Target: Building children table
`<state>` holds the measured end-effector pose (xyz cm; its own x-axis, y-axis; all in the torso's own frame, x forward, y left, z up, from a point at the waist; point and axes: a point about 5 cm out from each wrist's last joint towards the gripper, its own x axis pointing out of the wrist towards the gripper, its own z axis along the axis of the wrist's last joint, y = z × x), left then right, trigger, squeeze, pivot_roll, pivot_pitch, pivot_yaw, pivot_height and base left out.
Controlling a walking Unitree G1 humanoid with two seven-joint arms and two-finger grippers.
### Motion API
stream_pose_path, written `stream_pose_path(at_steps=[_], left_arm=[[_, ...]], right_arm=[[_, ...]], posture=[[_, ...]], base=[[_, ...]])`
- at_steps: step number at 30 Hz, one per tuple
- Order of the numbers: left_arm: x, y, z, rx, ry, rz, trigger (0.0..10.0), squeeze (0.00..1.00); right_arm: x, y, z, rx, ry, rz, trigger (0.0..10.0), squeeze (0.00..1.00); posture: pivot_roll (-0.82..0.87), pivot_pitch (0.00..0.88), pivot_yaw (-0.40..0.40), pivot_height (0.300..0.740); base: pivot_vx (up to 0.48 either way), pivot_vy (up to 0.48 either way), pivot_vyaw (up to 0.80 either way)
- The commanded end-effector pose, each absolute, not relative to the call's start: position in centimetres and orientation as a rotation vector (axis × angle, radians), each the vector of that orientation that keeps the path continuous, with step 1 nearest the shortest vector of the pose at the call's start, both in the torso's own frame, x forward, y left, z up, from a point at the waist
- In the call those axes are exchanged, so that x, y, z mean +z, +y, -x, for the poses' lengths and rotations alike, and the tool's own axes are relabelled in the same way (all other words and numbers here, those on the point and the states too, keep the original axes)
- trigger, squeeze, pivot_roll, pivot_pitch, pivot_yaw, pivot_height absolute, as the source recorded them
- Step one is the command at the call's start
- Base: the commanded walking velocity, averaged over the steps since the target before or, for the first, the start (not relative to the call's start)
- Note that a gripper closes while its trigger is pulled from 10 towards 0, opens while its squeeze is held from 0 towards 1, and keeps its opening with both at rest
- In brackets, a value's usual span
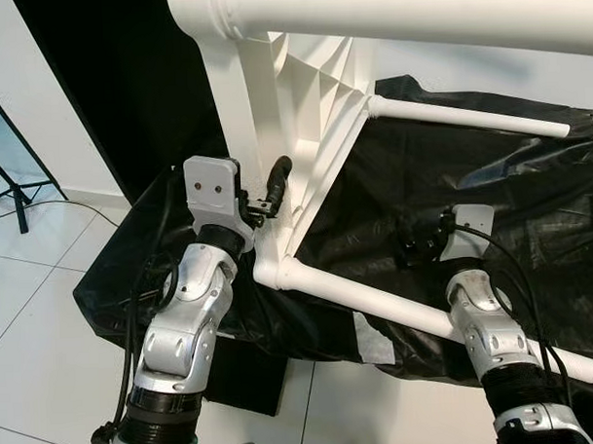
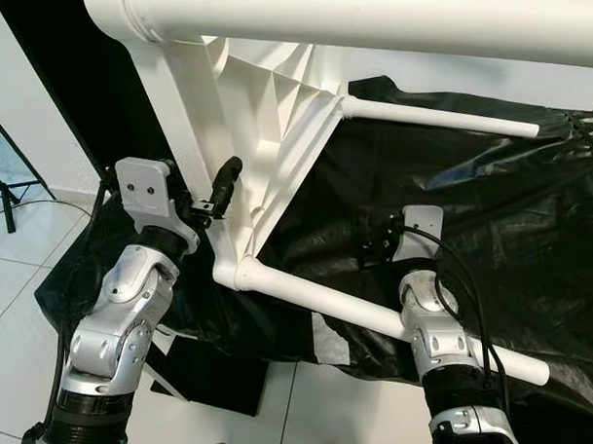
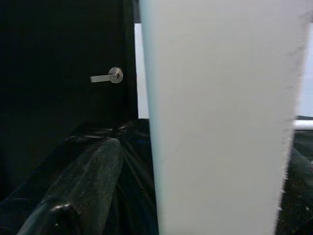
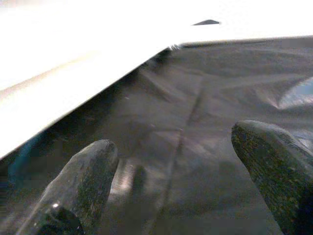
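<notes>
The white children's table lies on its side on black plastic sheeting [image 1: 490, 186], its ribbed tabletop [image 1: 316, 95] standing upright. One leg [image 1: 377, 299] rests along the sheet, another [image 1: 468, 119] reaches out farther back, and a third [image 1: 416, 13] passes close under my head. My left gripper [image 1: 266, 199] is open and straddles the tabletop's rim; one black finger [image 1: 278, 174] stands on the ribbed side and the other is hidden. The left wrist view has the white panel [image 3: 220, 122] beside one finger [image 3: 88, 181], a small gap between them. My right gripper [image 4: 181, 171] hovers open over the sheet beyond the low leg, holding nothing.
The sheeting covers a low platform whose front edge drops to a white tiled floor [image 1: 47, 328]. A black box [image 1: 245, 375] sits under that edge. Tripod legs [image 1: 18, 193] stand at the far left. A dark door with a silver handle [image 3: 110, 77] is behind.
</notes>
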<state>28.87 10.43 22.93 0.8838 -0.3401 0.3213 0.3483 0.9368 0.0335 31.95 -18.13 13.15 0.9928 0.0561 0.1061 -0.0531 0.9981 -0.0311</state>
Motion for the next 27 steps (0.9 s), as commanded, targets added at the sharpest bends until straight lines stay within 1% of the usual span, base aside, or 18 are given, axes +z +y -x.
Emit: stream_pose_path(at_steps=[1, 4, 9, 10, 14, 17, 19, 20, 21, 23, 27], left_arm=[[22.7, 10.2, -28.6, -0.376, -0.317, 0.013, 10.0, 0.00], [22.6, 10.0, -28.4, -0.393, -0.314, 0.013, 10.0, 0.00], [22.1, 9.4, -27.6, -0.504, -0.282, 0.007, 10.0, 0.00], [22.1, 9.4, -27.6, -0.504, -0.282, 0.007, 10.0, 0.00], [21.5, 9.3, -26.6, -0.617, -0.230, 0.016, 10.0, 0.00], [21.3, 9.3, -26.5, -0.629, -0.217, 0.016, 10.0, 0.00], [21.4, 9.7, -26.1, -0.663, -0.214, 0.018, 10.0, 0.00], [21.5, 10.2, -25.6, -0.709, -0.209, 0.015, 10.0, 0.00], [21.5, 10.2, -25.6, -0.709, -0.209, 0.015, 10.0, 0.00], [21.6, 10.9, -24.9, -0.771, -0.187, 0.004, 10.0, 0.00], [21.3, 11.7, -24.5, -0.812, -0.147, 0.000, 10.0, 0.00]], right_arm=[[13.2, -17.7, -31.7, 0.079, -0.103, 0.011, 10.0, 0.00], [13.3, -17.6, -31.6, 0.086, -0.105, 0.010, 10.0, 0.00], [13.3, -18.0, -31.4, 0.077, -0.102, 0.017, 10.0, 0.00], [13.3, -18.0, -31.4, 0.077, -0.102, 0.017, 10.0, 0.00], [13.5, -18.0, -31.3, 0.088, -0.107, 0.013, 10.0, 0.00], [13.6, -18.0, -31.3, 0.089, -0.104, 0.012, 10.0, 0.00], [13.8, -17.8, -31.3, 0.102, -0.107, 0.007, 10.0, 0.00], [14.2, -17.5, -31.2, 0.130, -0.113, -0.001, 10.0, 0.00], [14.2, -17.5, -31.2, 0.130, -0.113, -0.001, 10.0, 0.00], [14.8, -17.0, -30.8, 0.185, -0.127, -0.015, 10.0, 0.00], [15.4, -16.8, -30.2, 0.244, -0.133, -0.017, 10.0, 0.00]], posture=[[0.03, 0.028, -0.010, 0.740], [0.03, 0.028, -0.009, 0.740], [0.02, 0.023, -0.007, 0.740], [0.02, 0.023, -0.007, 0.740], [0.03, 0.019, -0.008, 0.740], [0.03, 0.019, -0.008, 0.740], [0.03, 0.016, -0.010, 0.740], [0.04, 0.011, -0.012, 0.740], [0.04, 0.011, -0.012, 0.740], [0.04, 0.007, -0.015, 0.740], [0.04, 0.006, -0.014, 0.740]], base=[[0.000, 0.000, 0.00], [0.000, 0.000, 0.00], [0.000, 0.000, 0.00], [0.000, 0.000, 0.00], [0.000, 0.000, 0.00], [0.000, 0.000, 0.00], [0.000, 0.000, 0.00], [0.000, 0.000, 0.00], [0.000, 0.000, 0.00], [0.000, 0.000, 0.00], [0.000, 0.000, 0.00]])
